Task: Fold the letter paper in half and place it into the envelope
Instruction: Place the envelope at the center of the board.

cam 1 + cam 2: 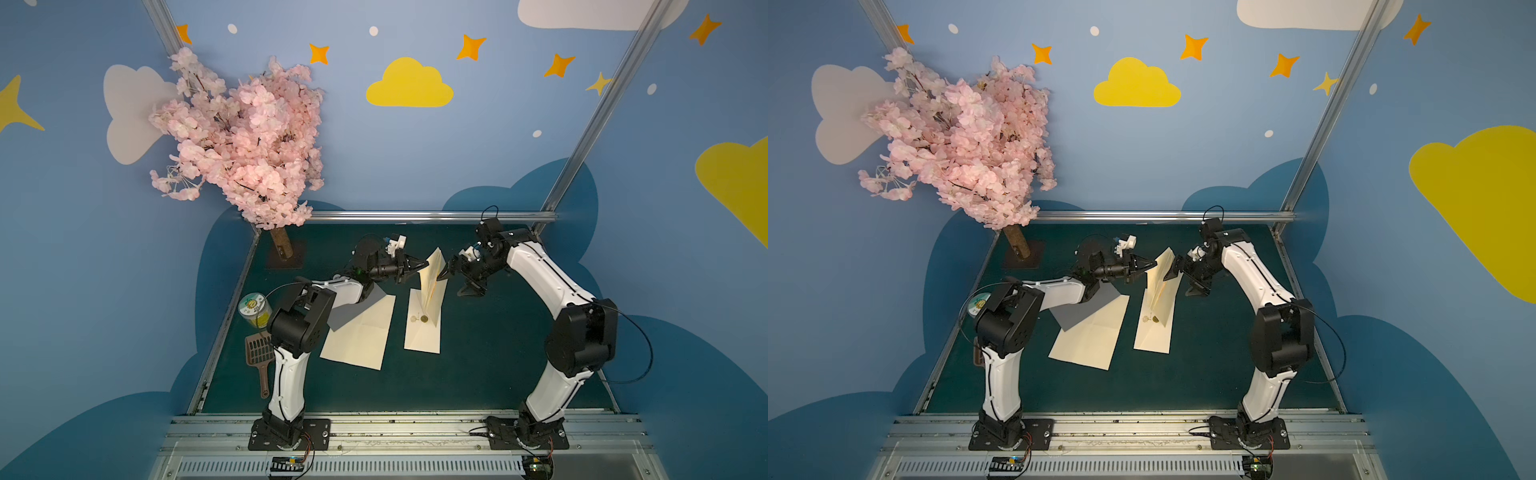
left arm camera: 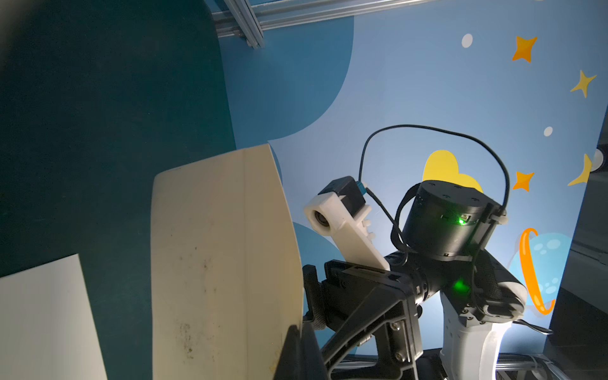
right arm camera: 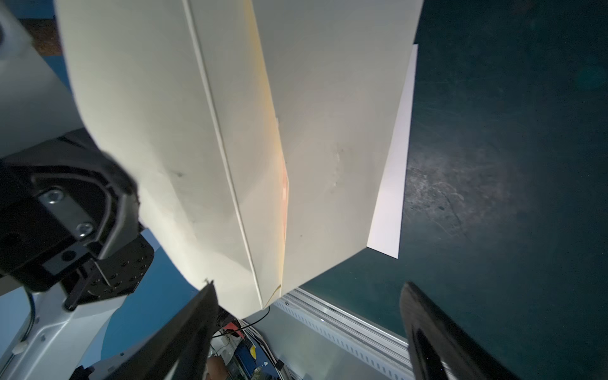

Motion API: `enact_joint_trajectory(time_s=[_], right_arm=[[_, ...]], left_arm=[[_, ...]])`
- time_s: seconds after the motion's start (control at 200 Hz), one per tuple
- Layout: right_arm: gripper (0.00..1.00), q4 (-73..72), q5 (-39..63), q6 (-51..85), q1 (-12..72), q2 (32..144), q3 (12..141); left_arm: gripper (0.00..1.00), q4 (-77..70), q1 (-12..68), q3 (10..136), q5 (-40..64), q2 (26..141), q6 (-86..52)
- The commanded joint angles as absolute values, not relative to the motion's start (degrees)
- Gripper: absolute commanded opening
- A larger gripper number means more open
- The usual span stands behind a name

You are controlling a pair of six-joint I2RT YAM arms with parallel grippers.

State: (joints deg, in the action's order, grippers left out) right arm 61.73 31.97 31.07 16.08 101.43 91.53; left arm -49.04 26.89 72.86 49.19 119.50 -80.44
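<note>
The cream envelope (image 1: 423,332) (image 1: 1152,332) lies mid-table with a round clasp on its face. A folded cream sheet stands raised above it. My left gripper (image 1: 424,264) (image 1: 1153,263) (image 2: 300,332) is shut on that sheet's edge. Facing it from the other side, my right gripper (image 1: 457,280) (image 1: 1183,281) (image 3: 312,316) is open, and the sheet's corner hangs between its jaws, close to one finger. The letter paper (image 1: 361,336) (image 1: 1092,338) (image 2: 39,316) lies flat and creased left of the envelope, partly under my left arm.
A pink blossom tree (image 1: 245,137) stands at the back left on a brown base (image 1: 284,253). A lidded jar (image 1: 254,309) and a brown scoop (image 1: 259,353) lie by the left wall. Metal rails (image 1: 395,419) run along the front edge.
</note>
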Motion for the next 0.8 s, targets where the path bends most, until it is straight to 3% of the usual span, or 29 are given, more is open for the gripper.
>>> enact_joint_trajectory(time_s=[0.0, 0.42, 0.796], right_arm=[[0.87, 63.81, 31.11, 29.25, 13.64, 98.71, 88.29], [0.86, 63.89, 29.98, 26.32, 8.56, 95.54, 80.92], [0.82, 60.87, 30.02, 26.37, 8.35, 99.21, 79.81]], left_arm=[[0.03, -49.98, 28.51, 76.01, 48.10, 121.90, -81.63], [0.03, -53.89, 31.20, 77.02, 42.89, 129.06, -83.17], [0.05, -38.47, 31.05, 74.40, 42.94, 125.79, -70.90]])
